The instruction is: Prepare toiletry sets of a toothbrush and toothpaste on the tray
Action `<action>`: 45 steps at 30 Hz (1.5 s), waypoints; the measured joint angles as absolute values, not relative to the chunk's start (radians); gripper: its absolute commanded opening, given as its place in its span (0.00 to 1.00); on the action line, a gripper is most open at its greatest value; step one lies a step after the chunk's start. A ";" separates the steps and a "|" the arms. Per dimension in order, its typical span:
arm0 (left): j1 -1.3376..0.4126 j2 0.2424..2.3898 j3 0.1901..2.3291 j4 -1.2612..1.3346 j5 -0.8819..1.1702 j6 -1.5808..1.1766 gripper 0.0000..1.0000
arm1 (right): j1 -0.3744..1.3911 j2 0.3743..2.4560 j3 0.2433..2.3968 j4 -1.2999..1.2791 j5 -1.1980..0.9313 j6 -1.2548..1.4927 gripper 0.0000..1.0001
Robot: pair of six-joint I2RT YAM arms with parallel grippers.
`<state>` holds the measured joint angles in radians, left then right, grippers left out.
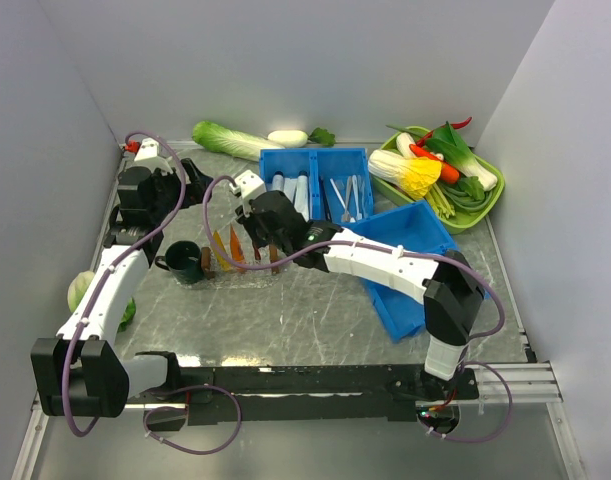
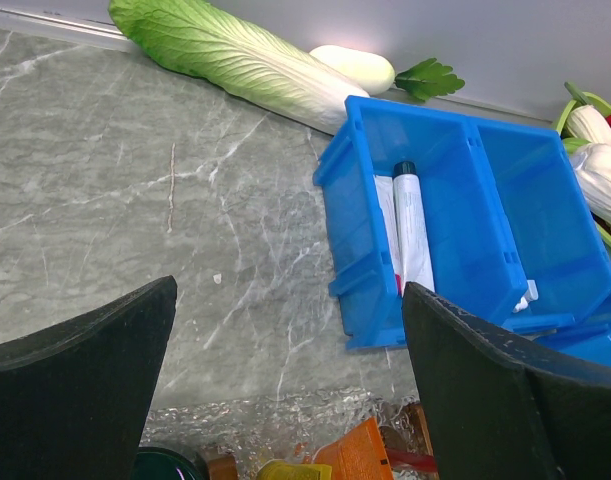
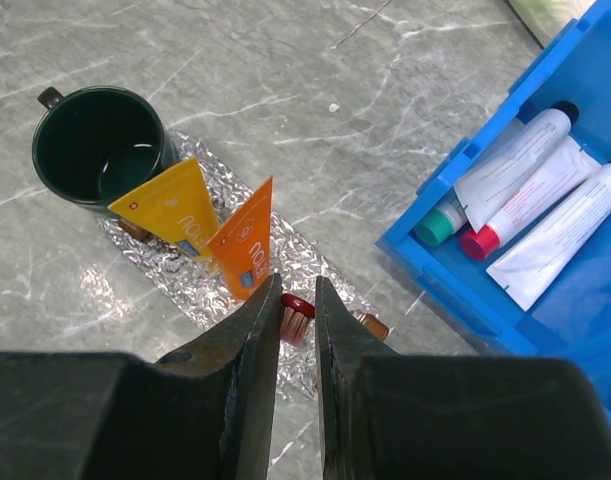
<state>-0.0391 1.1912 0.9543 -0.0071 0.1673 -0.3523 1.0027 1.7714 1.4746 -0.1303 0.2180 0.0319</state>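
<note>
A yellow toothpaste tube (image 3: pixel 170 205) and an orange one (image 3: pixel 247 245) stand upright, side by side, on the clear crinkled tray (image 3: pixel 135 250). My right gripper (image 3: pixel 297 285) hangs over the tray just right of the orange tube. Its jaws are almost together around the dark red toothbrush (image 3: pixel 297 312), whose bristled head shows between the fingertips. In the top view the right gripper (image 1: pixel 265 240) is over the tray (image 1: pixel 247 276) beside the tubes (image 1: pixel 228 249). My left gripper (image 2: pixel 285 370) is open and empty, behind the tray, with the orange tube (image 2: pixel 365 455) at the bottom edge of its view.
A dark green mug (image 3: pixel 100 150) stands at the tray's left end. A small brown block (image 3: pixel 373 325) sits at its right end. A blue bin (image 3: pixel 545 200) with white tubes lies to the right, a larger blue bin (image 1: pixel 415 265) nearer. Cabbage (image 1: pixel 230 140) and a green vegetable dish (image 1: pixel 485 195) lie at the back.
</note>
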 measured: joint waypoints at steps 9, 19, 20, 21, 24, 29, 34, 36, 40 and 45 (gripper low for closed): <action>-0.039 1.191 0.954 -0.007 0.167 -0.352 0.99 | 1.003 1.777 1.479 -0.127 0.248 0.027 0.00; -0.040 1.192 0.954 -0.007 0.168 -0.352 0.99 | 1.004 1.786 1.481 -0.120 0.299 -0.006 0.00; -0.041 1.192 0.954 -0.007 0.168 -0.353 0.99 | 1.004 1.787 1.481 -0.118 0.299 -0.006 0.00; -0.041 1.192 0.954 -0.007 0.168 -0.353 0.99 | 1.004 1.787 1.481 -0.118 0.299 -0.006 0.00; -0.041 1.193 0.954 -0.007 0.168 -0.352 0.99 | 1.005 1.790 1.481 -0.112 0.297 -0.006 0.00; -0.041 1.194 0.954 -0.007 0.168 -0.353 0.99 | 1.005 1.790 1.481 -0.108 0.281 -0.006 0.00; -0.041 1.194 0.954 -0.006 0.168 -0.353 0.99 | 1.005 1.792 1.481 -0.104 0.265 -0.006 0.00; -0.041 1.194 0.954 -0.006 0.168 -0.353 0.99 | 1.006 1.794 1.481 -0.100 0.261 -0.006 0.00; -0.041 1.194 0.954 -0.006 0.168 -0.353 0.99 | 1.008 1.798 1.481 -0.090 0.261 -0.006 0.00; -0.041 1.194 0.954 -0.006 0.168 -0.353 0.99 | 1.008 1.798 1.481 -0.090 0.262 0.010 0.00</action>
<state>-0.0410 1.1942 0.9543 -0.0063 0.1677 -0.3527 1.0080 1.7981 1.4811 -0.0898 0.2623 0.0097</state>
